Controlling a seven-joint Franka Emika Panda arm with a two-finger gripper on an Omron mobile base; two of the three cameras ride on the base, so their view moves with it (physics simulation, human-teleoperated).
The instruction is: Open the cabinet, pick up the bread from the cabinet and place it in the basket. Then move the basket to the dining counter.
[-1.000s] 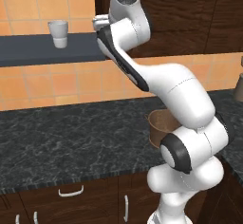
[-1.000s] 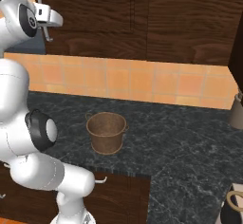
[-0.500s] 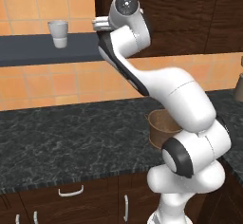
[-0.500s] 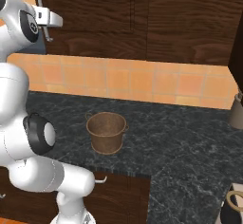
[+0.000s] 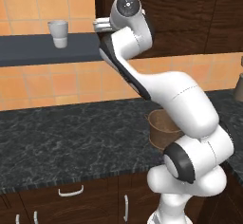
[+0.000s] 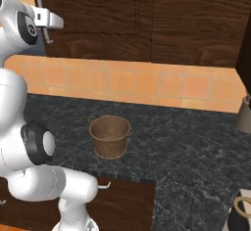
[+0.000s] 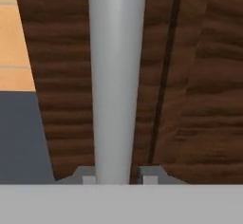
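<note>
hand (image 7: 116, 178) clamped on silver handle (image 7: 116, 76) of slightly open cabinet (image 6: 98, 19); basket (image 6: 110, 136) on black surface (image 6: 186, 142).

cabinet (image 6: 147, 19): I am seeing dark brown wood grain
handle (image 7: 116, 76): I am seeing plain silver-grey
basket (image 6: 110, 136): showing brown
counter (image 6: 186, 147): showing black with pale speckles
wall tiles (image 6: 147, 85): glowing orange
cup (image 5: 58, 32): looking white
</note>
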